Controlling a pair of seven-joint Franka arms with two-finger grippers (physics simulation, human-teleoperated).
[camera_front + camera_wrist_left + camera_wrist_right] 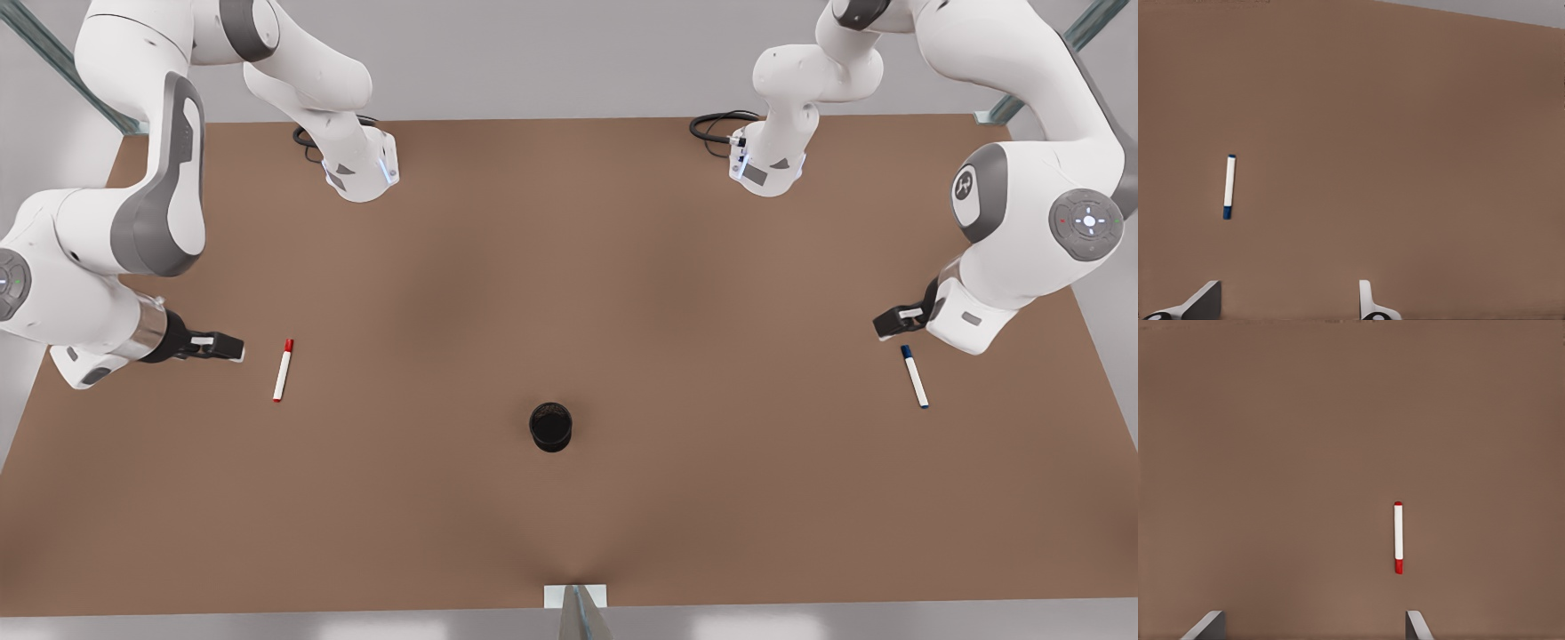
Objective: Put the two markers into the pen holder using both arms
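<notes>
Red marker (283, 371) lying flat on the worktop (569, 267), cap pointing away toward the arm bases, blue marker (915, 376) lying likewise, pen holder (550, 427) standing upright between them, right end effector (233, 348) and left end effector (883, 324) each hovering spread open near its marker.

Table (569, 267): a flat brown top that spans most of the front view, matte and plain, with a faint darker patch near its middle.
Frame struts (53, 62): thin metal bars that run slantwise at both far corners, behind the table's far edge.
Bracket (576, 597): a small pale metal piece at the middle of the table's near edge, with a strut below it.
Cables (716, 124): black loops lying on the table near its far edge.
Backdrop (551, 53): plain light grey beyond the table.
</notes>
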